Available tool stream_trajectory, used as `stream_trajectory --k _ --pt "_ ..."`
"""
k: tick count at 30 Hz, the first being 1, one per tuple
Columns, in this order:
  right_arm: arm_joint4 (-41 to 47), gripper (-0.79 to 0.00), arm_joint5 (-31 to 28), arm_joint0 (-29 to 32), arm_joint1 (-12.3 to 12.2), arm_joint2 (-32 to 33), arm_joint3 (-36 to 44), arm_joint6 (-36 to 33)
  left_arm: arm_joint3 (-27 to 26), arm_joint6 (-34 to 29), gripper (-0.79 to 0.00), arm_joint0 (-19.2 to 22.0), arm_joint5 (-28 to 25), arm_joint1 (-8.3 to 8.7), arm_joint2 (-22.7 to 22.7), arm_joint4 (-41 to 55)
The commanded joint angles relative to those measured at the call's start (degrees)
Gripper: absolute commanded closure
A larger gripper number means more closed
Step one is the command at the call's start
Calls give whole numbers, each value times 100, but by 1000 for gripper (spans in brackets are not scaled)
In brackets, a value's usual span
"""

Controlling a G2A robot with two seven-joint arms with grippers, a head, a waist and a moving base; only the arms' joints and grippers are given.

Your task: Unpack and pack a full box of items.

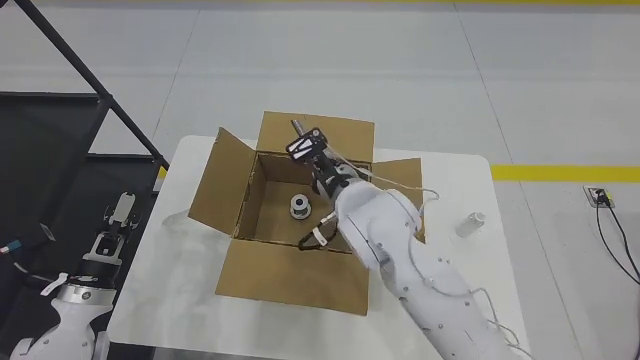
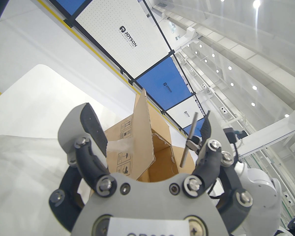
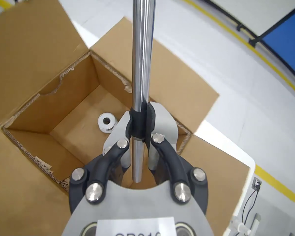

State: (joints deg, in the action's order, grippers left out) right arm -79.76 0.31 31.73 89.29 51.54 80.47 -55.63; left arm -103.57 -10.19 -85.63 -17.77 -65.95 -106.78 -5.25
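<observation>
**Top, left wrist and right wrist views: open box with one part lifted above it.**

A cardboard box [image 1: 295, 278] stands on a white table [image 1: 180, 285] with all four flaps folded outward. The corrugated edges at its corners are torn.

The right gripper [image 1: 308, 146] hangs over the far half of the box opening. In the right wrist view, the right gripper [image 3: 140, 116] has its dark pads pressed against both sides of a polished steel rod [image 3: 142, 50]. The rod runs lengthwise between the fingers, reaching far past the fingertips. Its short near end lies back between the finger links.

From above, the free end of the rod [image 1: 296, 122] points toward the far flap. In the left wrist view, the rod [image 2: 189, 140] stands steeply tilted above the box [image 2: 137, 128] and is clear of the cardboard.

One small metal bushing [image 1: 300, 204] with a central bore rests on the box floor near the middle. In the right wrist view the bushing [image 3: 106, 122] lies bore-up just beside the gripper and does not touch it. The box wall [image 3: 73, 84] rises behind it.

A small pale cylindrical part [image 1: 470, 223] lies on the table to the right of the box, apart from it.

The left gripper [image 1: 120, 210] sits off the table's left edge, well apart from the box. In its own wrist view, the left gripper [image 2: 147, 116] has its fingers [image 2: 92, 126] spread wide with nothing between them.
</observation>
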Motion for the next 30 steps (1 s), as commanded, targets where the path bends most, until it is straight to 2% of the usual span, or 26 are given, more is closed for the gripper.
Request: stream_trajectory --k 1,4,9,22,26,30 --pt "380 0 -264 -405 96 -159 -827 -240 0 0 -785 0 0 0 0 0" --pt "689 0 -396 -842 259 -405 -1794 -449 0 0 -785 0 0 0 0 0" --pt "1080 0 -440 -1265 497 -661 -2979 -362 0 0 -785 0 0 0 0 0" --pt "1450 0 -497 -1770 1041 -1187 -4812 -258 0 0 -785 0 0 0 0 0" --pt "1552 -182 -556 -1896 1174 -1235 -5201 -109 0 0 -785 0 0 0 0 0" --pt "1622 -243 -599 -1991 1287 -1267 -5486 -3 0 0 -785 0 0 0 0 0"
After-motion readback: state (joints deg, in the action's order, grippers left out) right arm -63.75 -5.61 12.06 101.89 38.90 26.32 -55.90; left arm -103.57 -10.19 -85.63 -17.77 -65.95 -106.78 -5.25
